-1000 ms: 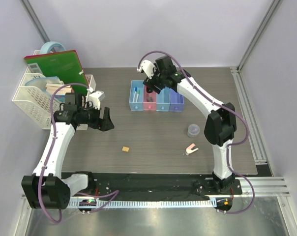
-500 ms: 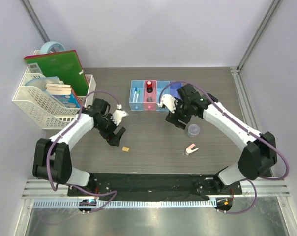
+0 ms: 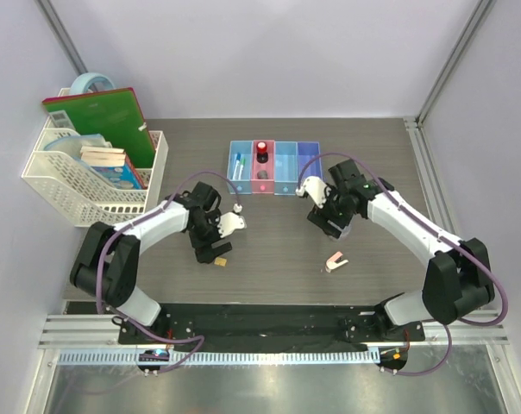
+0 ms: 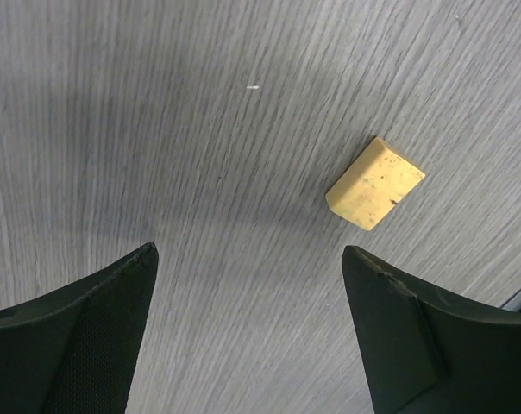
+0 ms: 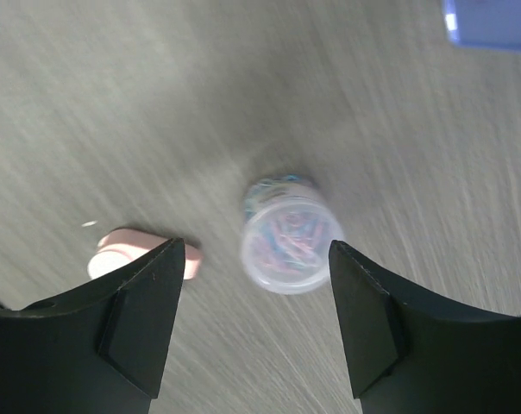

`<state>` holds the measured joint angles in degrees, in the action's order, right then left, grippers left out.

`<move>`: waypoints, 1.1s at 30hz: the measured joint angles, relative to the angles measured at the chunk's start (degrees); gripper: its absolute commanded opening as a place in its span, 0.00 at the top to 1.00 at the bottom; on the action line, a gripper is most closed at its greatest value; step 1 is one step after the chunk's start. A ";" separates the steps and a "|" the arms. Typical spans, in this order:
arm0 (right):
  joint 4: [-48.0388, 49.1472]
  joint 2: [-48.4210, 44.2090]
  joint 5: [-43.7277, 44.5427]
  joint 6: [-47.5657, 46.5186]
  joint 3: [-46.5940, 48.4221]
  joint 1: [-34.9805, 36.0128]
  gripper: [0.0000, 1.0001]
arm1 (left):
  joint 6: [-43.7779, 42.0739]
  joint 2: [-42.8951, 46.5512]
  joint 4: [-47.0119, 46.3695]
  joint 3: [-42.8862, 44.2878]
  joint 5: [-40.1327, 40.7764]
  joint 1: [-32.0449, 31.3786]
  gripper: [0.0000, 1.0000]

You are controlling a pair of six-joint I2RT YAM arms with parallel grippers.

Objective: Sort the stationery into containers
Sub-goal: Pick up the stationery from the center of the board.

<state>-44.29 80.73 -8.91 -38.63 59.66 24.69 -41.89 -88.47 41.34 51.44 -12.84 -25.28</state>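
A yellow block lies on the table just ahead and to the right of my open left gripper, which holds nothing. My right gripper hovers open over the round tub of coloured clips. That tub is hidden under the gripper in the top view. The pink-white clip lies beside the tub. The row of containers stands at the back. Its left bin holds pens and its pink bin holds the red-and-black knob.
A white mesh basket with a green book, notebooks and a light blue tape roll stands at the back left. A corner of the purple-blue bin shows in the right wrist view.
My left gripper has swung right and down to the yellow block. My right gripper has come away from the bins and now hangs over the tub.
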 measured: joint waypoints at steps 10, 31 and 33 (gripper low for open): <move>3.72 1.05 0.00 0.24 0.02 -9.90 0.27 | -5.75 -1.97 1.57 0.28 -0.66 -3.56 0.16; 4.92 1.92 -1.86 1.75 0.79 -15.82 0.23 | -4.33 -4.02 -0.57 1.18 3.15 -9.16 0.64; 4.94 1.92 -2.23 1.95 0.79 -16.37 0.23 | -3.78 -4.24 -0.63 1.38 3.56 -9.31 0.65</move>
<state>-39.35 82.65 -11.14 -36.69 60.45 8.32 -45.67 -92.71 40.71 52.82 -9.28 -34.59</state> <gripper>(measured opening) 0.763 0.368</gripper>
